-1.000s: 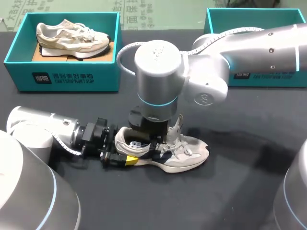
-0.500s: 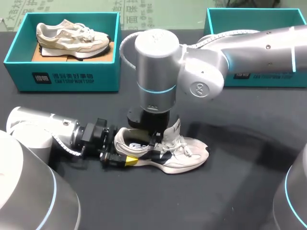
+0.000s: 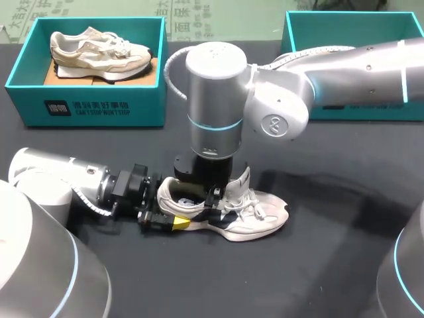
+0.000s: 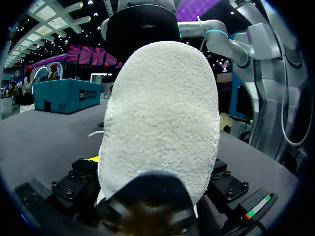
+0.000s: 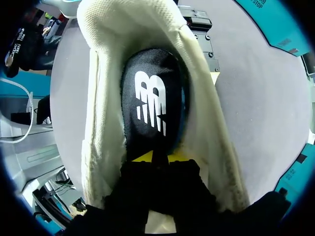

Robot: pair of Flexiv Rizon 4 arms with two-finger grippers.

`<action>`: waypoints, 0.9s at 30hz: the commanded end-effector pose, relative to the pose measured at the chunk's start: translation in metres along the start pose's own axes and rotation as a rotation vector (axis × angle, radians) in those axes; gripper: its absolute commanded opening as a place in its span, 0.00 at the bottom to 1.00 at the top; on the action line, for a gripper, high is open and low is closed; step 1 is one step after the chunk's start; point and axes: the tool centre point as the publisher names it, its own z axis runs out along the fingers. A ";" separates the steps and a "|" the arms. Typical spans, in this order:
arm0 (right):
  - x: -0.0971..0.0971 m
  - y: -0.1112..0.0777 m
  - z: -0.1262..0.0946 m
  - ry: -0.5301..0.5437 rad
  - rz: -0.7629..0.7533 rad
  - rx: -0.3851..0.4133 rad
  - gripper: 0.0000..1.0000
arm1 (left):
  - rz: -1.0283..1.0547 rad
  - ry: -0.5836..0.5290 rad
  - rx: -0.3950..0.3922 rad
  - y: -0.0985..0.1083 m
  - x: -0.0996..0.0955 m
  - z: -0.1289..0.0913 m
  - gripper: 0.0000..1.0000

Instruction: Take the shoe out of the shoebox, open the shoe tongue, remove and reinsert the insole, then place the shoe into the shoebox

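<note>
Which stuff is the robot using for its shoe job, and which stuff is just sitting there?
For the job: shoe on the table; black insole inside it; left gripper on its heel; right gripper down in its opening.
Just sitting: second shoe, in the left shoebox; right shoebox. One box gets the shoe later; I can't tell which.

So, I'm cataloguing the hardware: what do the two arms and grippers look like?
The left arm and right arm are fat silver-grey cylinders with cyan joint rings and white ribbed cables; the right bears a round logo. The left gripper and right gripper are black, yellow-tipped.
</note>
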 end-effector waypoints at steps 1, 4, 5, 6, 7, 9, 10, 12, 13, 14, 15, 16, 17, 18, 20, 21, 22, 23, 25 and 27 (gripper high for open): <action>0.010 0.000 0.049 0.012 -0.012 -0.017 0.00 | -0.003 -0.003 -0.001 -0.001 -0.003 0.001 0.00; 0.011 0.000 0.042 0.005 -0.038 -0.048 0.00 | -0.003 -0.003 -0.001 -0.001 -0.003 0.001 0.00; 0.010 -0.001 0.039 0.003 -0.048 -0.063 0.00 | -0.003 -0.003 -0.001 -0.001 -0.003 0.001 0.00; 0.010 -0.002 0.036 -0.001 -0.058 -0.080 0.00 | -0.003 -0.003 -0.001 -0.001 -0.003 0.001 0.00; 0.010 -0.003 0.034 -0.002 -0.066 -0.099 0.00 | -0.003 -0.003 -0.001 -0.001 -0.003 0.001 0.00; 0.010 -0.007 0.027 -0.010 -0.080 -0.133 0.00 | -0.003 -0.003 -0.001 -0.001 -0.003 0.001 0.00; 0.010 -0.009 0.024 -0.012 -0.089 -0.155 0.00 | -0.003 -0.003 -0.001 -0.001 -0.003 0.001 0.00; 0.010 -0.013 0.018 -0.024 -0.100 -0.184 0.00 | -0.003 -0.003 -0.001 -0.001 -0.003 0.001 0.00; 0.010 -0.015 0.014 -0.031 -0.111 -0.206 0.00 | -0.003 -0.003 -0.001 -0.001 -0.003 0.001 0.00; 0.010 -0.017 0.011 -0.033 -0.109 -0.207 0.00 | -0.003 -0.003 -0.001 -0.001 -0.003 0.001 0.00; 0.010 -0.019 0.008 -0.039 -0.111 -0.216 0.00 | -0.003 -0.003 -0.001 -0.001 -0.003 0.001 0.00; 0.010 -0.021 0.005 -0.044 -0.121 -0.235 0.00 | -0.003 -0.003 -0.001 -0.001 -0.003 0.001 0.00; 0.011 -0.022 0.002 -0.047 -0.122 -0.238 0.00 | -0.003 -0.003 -0.001 -0.001 -0.003 0.001 0.00; 0.010 -0.024 -0.001 -0.052 -0.122 -0.240 0.00 | -0.003 -0.003 -0.001 -0.001 -0.003 0.001 0.00; 0.010 -0.026 -0.006 -0.061 -0.135 -0.264 0.00 | -0.003 -0.003 -0.001 -0.001 -0.003 0.001 0.00; 0.010 -0.027 -0.008 -0.066 -0.138 -0.273 0.00 | -0.003 -0.003 -0.001 -0.001 -0.003 0.001 0.00; 0.010 -0.028 -0.010 -0.073 -0.153 -0.296 0.00 | -0.003 -0.003 -0.001 -0.001 -0.003 0.001 0.00; 0.010 -0.029 -0.013 -0.080 -0.161 -0.309 0.00 | -0.003 -0.003 -0.001 -0.001 -0.003 0.001 0.00; 0.010 -0.031 -0.018 -0.094 -0.179 -0.347 0.00 | -0.003 -0.003 -0.001 -0.001 -0.003 0.001 0.00; 0.010 -0.032 -0.024 -0.110 -0.195 -0.372 0.00 | -0.003 -0.003 -0.001 -0.001 -0.003 0.001 0.00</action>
